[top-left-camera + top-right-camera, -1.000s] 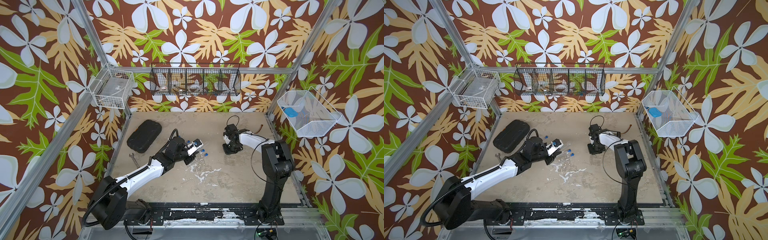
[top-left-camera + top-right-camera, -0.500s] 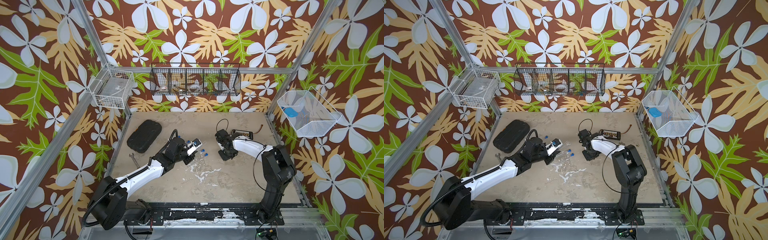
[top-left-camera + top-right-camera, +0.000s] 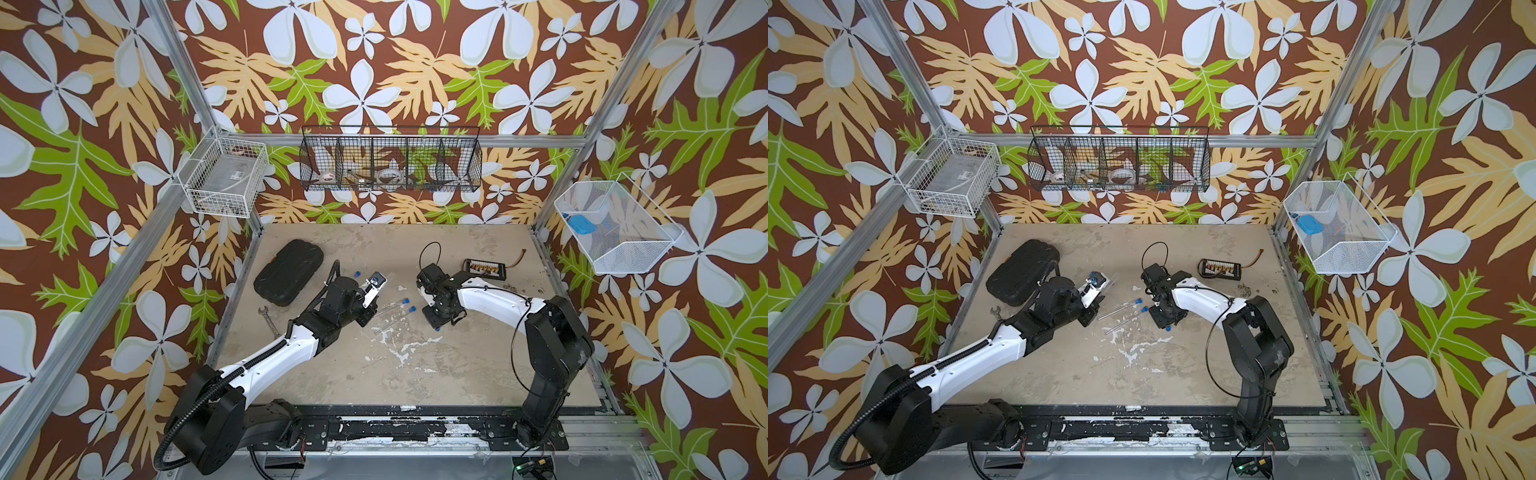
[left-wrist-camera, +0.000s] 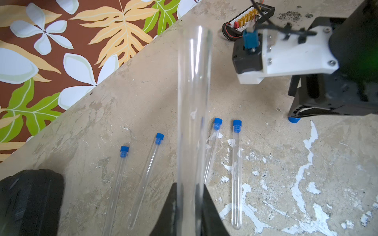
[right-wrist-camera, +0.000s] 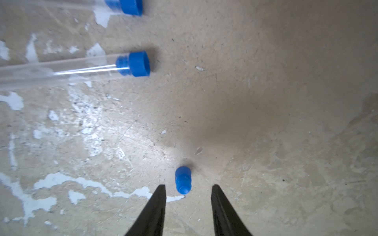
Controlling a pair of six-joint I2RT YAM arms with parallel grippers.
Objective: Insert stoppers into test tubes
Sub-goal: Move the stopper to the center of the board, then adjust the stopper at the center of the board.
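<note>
Stopper [image 5: 183,179] looks light, small, rollable; pinch its sides; right gripper [image 5: 188,186] parted around it; left gripper [image 4: 189,183] clamps a tube [image 4: 193,92].

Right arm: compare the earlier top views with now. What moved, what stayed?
The right gripper moved toward the centre and front of the table; its open jaws now flank the loose small blue plastic stopper, not gripping it. The left gripper stayed shut on the long clear test tube; the four stoppered tubes lie unmoved.
</note>
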